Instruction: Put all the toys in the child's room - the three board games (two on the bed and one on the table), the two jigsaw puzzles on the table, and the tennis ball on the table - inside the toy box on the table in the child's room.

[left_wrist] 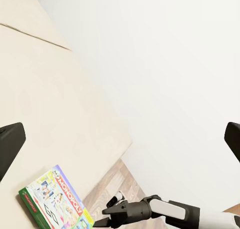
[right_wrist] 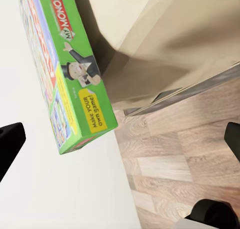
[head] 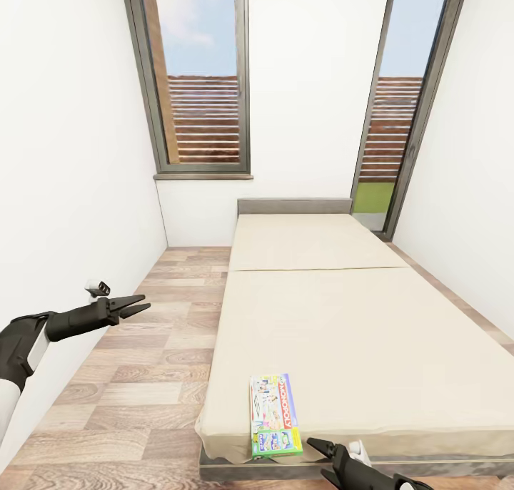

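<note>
1. On the bed (head: 321, 312) we count one board game (head: 274, 414), a flat Monopoly box lying at the near end of the beige mattress, its green edge at the mattress rim
2. We see two dark-framed windows (head: 202, 83) in the far white wall and wood-plank floor (head: 143, 376) alongside the bed
3. Our left gripper (head: 137, 306) hangs over the floor beside the bed, well apart from the box, its fingers wide apart
4. Our right gripper (head: 325, 461) sits just beside the box's near corner, not touching it, its fingers spread
5. Our right wrist view alone gives the box's green side (right_wrist: 80, 64) with its cartoon man, and the bed frame under the mattress
6. Our left wrist view gives the box (left_wrist: 55, 201) and the right gripper (left_wrist: 107, 215) together, near each other but apart
</note>
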Tool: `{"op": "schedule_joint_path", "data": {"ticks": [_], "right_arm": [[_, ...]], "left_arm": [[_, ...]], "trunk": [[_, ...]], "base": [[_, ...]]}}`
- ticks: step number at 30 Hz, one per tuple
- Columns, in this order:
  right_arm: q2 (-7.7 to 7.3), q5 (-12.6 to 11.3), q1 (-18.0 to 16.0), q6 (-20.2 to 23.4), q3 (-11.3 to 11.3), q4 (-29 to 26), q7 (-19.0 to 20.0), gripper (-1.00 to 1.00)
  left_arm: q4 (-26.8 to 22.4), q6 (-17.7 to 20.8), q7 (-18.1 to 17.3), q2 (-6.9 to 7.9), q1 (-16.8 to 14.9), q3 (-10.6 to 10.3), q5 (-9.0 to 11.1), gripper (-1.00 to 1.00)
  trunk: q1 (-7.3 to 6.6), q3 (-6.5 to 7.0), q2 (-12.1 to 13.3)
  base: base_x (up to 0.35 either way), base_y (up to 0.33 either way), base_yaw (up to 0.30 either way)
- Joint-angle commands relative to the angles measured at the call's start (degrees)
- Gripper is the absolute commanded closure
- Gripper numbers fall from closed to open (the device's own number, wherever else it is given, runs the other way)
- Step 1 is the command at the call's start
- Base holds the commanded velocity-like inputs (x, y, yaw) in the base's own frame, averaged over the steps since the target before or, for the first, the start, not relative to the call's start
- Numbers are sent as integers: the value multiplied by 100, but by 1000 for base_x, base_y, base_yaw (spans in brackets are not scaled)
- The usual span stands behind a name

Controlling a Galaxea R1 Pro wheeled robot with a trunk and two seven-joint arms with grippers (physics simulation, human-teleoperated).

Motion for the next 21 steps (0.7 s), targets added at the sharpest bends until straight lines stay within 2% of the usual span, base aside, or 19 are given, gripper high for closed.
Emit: {"op": "schedule_joint_path", "data": {"ticks": [1, 11, 21], "right_arm": [[0, -17, -3, 38, -10, -1, 26, -100], [1, 41, -3, -118, 17, 0, 468, -100], [1, 61, -2, -169, 22, 2, 575, -100]], "left_arm": [[0, 61, -22, 0, -4, -1, -2, -100], [0, 61, -22, -3, -4, 3, -2, -100], [0, 61, -22, -7, -2, 3, -2, -100]], "trunk": [[-1, -6, -3], [-1, -6, -3], [-1, -6, -3]], "base": [[0, 0, 0], [0, 0, 0], [0, 0, 0]]}}
